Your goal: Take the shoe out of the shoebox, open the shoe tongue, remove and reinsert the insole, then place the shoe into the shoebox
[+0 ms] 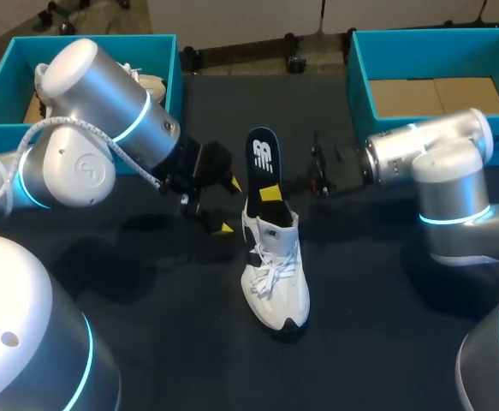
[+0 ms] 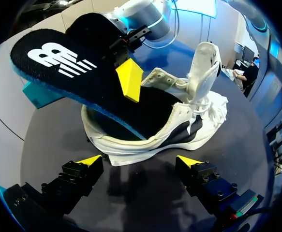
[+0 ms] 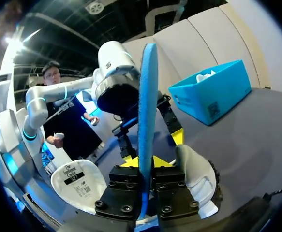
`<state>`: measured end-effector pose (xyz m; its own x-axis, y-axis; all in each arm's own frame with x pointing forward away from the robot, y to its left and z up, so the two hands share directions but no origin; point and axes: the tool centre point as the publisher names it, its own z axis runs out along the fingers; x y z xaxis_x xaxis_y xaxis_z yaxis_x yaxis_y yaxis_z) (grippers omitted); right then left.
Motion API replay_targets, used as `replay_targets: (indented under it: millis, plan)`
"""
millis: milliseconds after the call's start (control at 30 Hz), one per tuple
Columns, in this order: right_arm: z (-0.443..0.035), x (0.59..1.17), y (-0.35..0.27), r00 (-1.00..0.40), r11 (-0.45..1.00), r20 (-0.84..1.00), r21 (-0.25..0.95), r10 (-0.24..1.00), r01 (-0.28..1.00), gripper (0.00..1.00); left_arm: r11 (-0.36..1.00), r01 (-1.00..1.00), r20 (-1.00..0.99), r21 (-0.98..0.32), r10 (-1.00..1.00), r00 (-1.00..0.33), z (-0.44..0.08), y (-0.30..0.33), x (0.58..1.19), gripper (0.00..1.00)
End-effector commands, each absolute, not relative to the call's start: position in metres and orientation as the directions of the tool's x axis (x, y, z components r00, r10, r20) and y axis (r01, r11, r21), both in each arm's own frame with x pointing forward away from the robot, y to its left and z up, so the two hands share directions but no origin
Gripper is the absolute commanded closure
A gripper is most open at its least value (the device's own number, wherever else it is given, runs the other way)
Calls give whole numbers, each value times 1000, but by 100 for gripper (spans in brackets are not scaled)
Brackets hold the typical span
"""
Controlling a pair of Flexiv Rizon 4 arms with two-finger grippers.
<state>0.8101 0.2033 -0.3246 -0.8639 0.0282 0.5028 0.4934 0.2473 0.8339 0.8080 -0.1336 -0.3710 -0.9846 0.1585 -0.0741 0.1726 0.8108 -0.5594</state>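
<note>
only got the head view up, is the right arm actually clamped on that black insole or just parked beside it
Observer: Clamped. In the right wrist view the black insole with the blue foam edge stands edge-on between the jaws of the right arm, one pressing each face.
Operator: ok and the left jaws, holding anything
Observer: No. The left wrist view shows the jaws of the left arm spread wide and empty, with the white lace-up shoe ahead of them.
Operator: is the insole out of the shoe yet
Observer: Not fully. In the left wrist view its lower end dips into the shoe's opening, and the white tongue is lifted upright.
</note>
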Motion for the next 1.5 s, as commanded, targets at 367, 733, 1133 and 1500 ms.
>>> replay_targets:
  millis: [367, 733, 1133, 1500]
  plan:
    - [-340, 798, 198, -808, 297, 589, 770, 6, 564, 100, 812, 163, -82, -560, 142, -986, -371, -131, 805, 0]
    - [-353, 781, 204, -766, 322, 643, 724, 5, 609, 100, 815, 168, -89, -555, 143, -986, -369, -130, 807, 0]
    - [-330, 799, 199, -818, 336, 574, 764, 37, 551, 78, 814, 169, -89, -556, 143, -986, -370, -130, 808, 0]
    - [-337, 809, 200, -809, 350, 587, 753, 25, 557, 100, 814, 171, -91, -555, 146, -985, -369, -130, 808, 0]
